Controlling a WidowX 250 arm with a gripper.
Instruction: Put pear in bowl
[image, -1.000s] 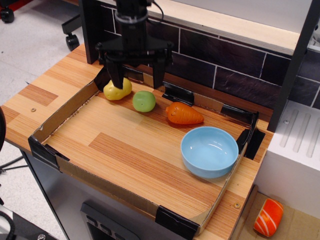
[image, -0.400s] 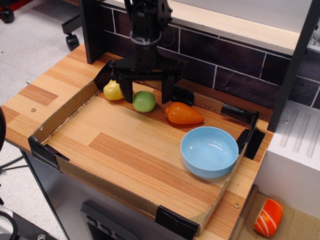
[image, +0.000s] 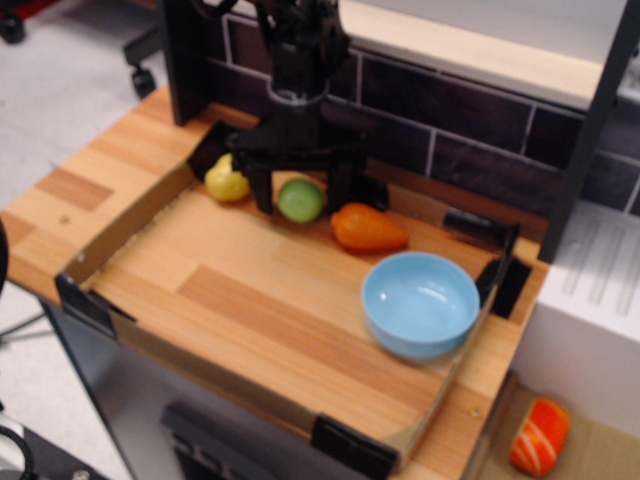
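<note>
Since the picture from 1 second back, the gripper (image: 300, 190) has slid rightward from above the yellow potato-like lump (image: 226, 181) and come lower, so that its jaws now stand on either side of the pear (image: 300, 200), which has shifted slightly to the right; nothing else on the worktop (image: 250, 300) has shifted. Nearest the camera, the bowl (image: 421, 303) sits at the right of the cardboard-walled tray (image: 120, 235), pale blue, glossy, shallow and holding nothing. Beyond it, just left of its far rim, lies the orange carrot toy (image: 369, 227), and past that the pear rests on the wood near the back wall of the tray, between the carrot and the yellow lump and well apart from the bowl. It is small, smooth and light green, rounded, far smaller than the bowl's opening; its tapered top cannot be made out in this soft picture. The jaws are spread wide, 1 dark finger at each side of the fruit with a gap showing, so I judge they have not closed on it. By my reading only the approach is done: the grasp, the lift, the carry to the right and the release over the bowl are all left
</note>
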